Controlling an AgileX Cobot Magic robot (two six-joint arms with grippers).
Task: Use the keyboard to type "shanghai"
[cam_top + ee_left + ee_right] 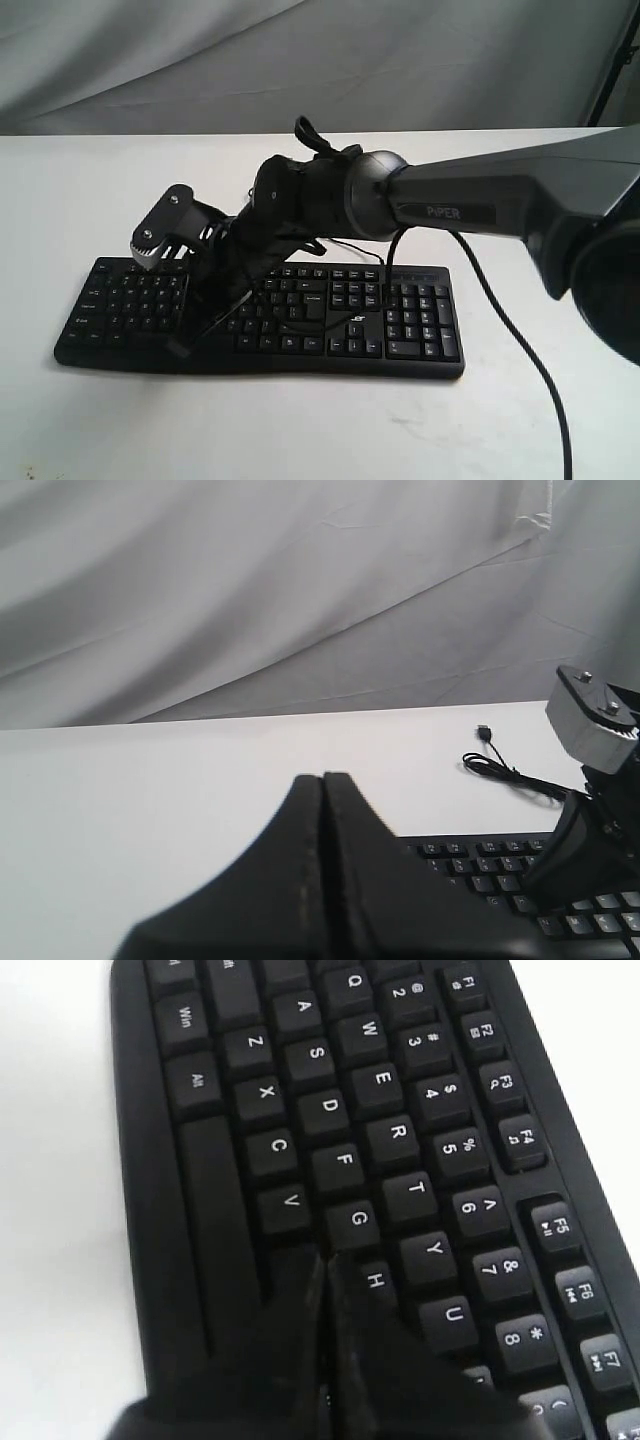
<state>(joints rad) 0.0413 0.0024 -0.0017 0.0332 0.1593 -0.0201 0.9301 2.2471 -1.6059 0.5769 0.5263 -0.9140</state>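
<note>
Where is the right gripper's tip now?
In the right wrist view the right gripper, jaws shut, ends among the G key, H key and V key; in the exterior view, left of centre on the keyboard.

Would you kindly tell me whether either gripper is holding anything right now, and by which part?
Nothing is held: the left gripper and right gripper are both shut empty, the right one's tip at the keyboard.

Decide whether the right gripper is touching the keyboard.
Cannot tell. In the right wrist view the right gripper, shut, ends over the keyboard near G and H; neither gap nor contact shows plainly.
</note>
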